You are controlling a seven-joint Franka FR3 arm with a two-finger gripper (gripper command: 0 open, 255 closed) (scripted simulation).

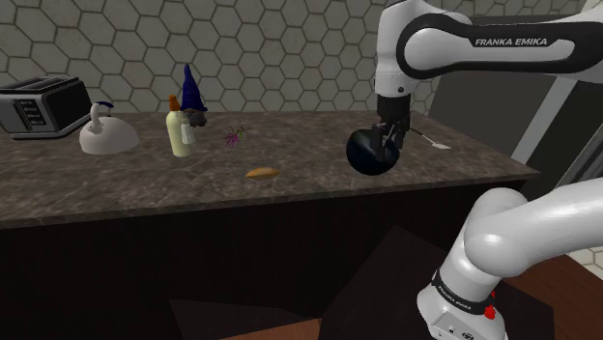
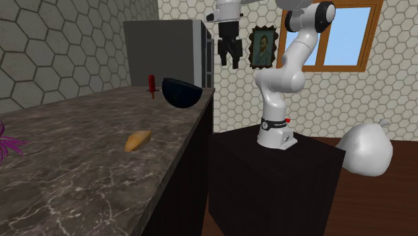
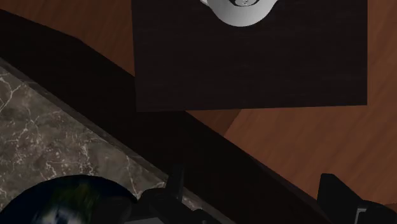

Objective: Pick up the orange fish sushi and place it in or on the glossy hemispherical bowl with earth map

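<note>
- Black fingers [image 3: 176, 188] are standing wide apart in my wrist view, gripping nothing.
- I am seeing the gripper [image 1: 391, 135] hanging above, just beside, the dark glossy bowl [image 1: 368, 156], right of centre in the shoulder view.
- The orange fish sushi [image 1: 262, 173] is lying on the dark veined counter [image 1: 116, 184] at centre frame, well apart from the bowl: a small orange-tan oval.
</note>
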